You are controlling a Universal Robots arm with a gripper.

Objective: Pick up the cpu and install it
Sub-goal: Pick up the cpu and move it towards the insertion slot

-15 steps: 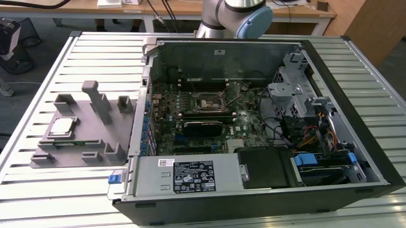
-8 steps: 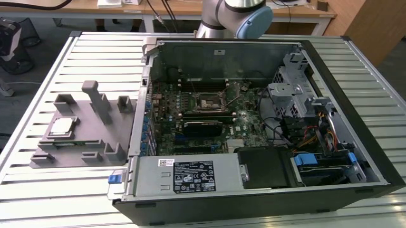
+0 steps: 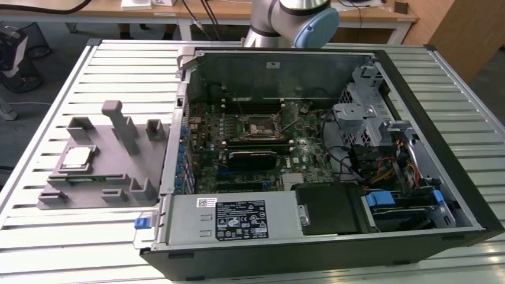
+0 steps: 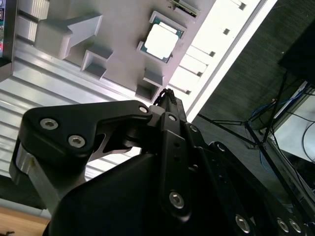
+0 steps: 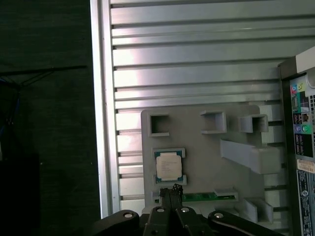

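Observation:
The cpu (image 3: 77,157) is a small square chip with a silvery top, lying flat in a recess of the grey fixture plate (image 3: 146,155) at the exterior view's left. Both wrist views look down on the cpu (image 4: 161,42) (image 5: 168,165) from well above. My gripper (image 5: 172,189) (image 4: 165,93) hangs high over the plate, its black fingers pressed together with nothing between them. The motherboard socket (image 3: 259,127) sits black-framed in the middle of the open computer case (image 3: 430,71).
Upright grey blocks (image 3: 120,121) rise from the fixture plate around the cpu. A green memory stick (image 5: 206,197) lies in a slot beside it. The slatted metal table (image 3: 55,106) ends near the plate. The arm (image 3: 276,23) stands behind the case.

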